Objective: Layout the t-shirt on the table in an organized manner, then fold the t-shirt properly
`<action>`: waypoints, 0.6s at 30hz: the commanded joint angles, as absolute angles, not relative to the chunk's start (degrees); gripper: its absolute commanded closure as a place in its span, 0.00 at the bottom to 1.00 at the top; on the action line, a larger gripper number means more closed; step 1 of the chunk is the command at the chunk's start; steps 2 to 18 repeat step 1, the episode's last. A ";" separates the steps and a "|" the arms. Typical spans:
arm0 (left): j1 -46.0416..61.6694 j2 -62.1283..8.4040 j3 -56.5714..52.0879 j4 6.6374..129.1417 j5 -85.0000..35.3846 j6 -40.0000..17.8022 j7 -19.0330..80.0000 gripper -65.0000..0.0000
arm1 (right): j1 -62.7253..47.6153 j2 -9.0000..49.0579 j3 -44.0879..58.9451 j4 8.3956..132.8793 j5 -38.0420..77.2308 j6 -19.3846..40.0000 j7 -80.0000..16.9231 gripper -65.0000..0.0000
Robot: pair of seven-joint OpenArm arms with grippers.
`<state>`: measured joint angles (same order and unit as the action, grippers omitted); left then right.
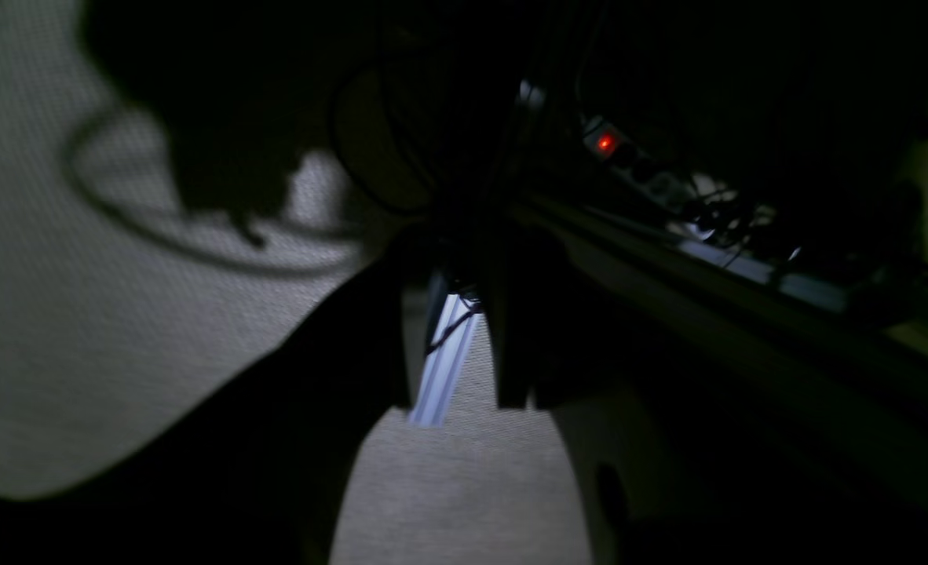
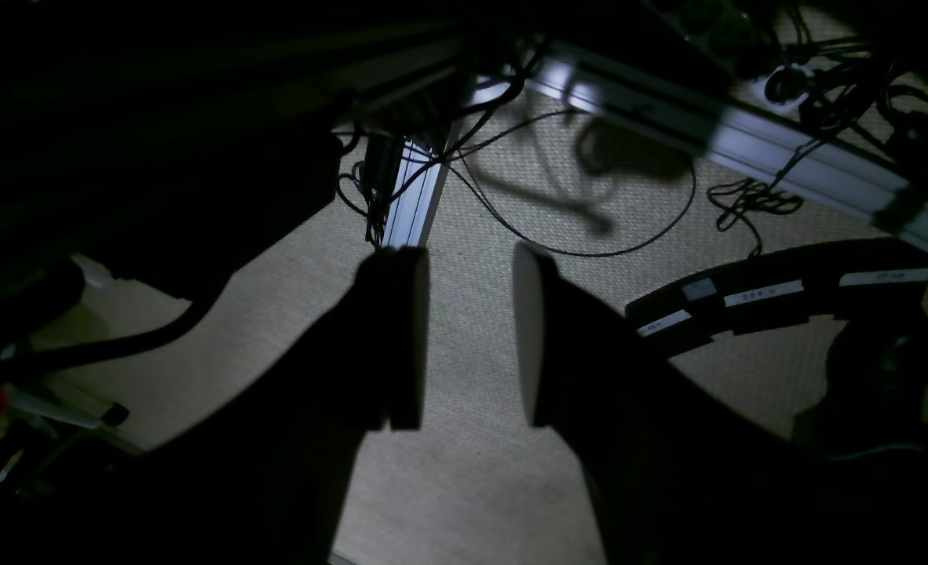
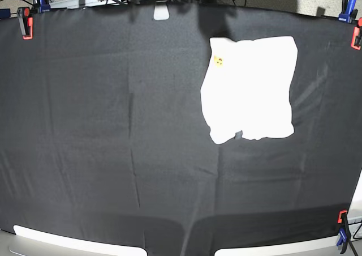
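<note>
- On table (image 3: 85, 126), right of centre in base view, shirt (image 3: 249, 89) is laid as folded white rectangle, roughly square.
- Neither gripper is seen there; left arm's side is judged nearer.
- Right gripper (image 2: 468, 337) jaws apart, empty; left gripper (image 1: 464, 353) unclear.

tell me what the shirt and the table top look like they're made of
Shirt: looks like soft white cloth, matte, with wavy edges and a rumpled lower hem. Table: covered in matte black fabric, judging by its long creases and the clamps pinning it at the corners.
</note>
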<state>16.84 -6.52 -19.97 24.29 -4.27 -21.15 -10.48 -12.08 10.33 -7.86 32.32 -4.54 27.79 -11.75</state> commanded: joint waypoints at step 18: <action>16.80 -6.68 -20.12 24.45 -3.84 -21.34 -11.25 0.80 | -12.05 10.63 -7.90 32.60 -4.54 28.03 -11.35 0.72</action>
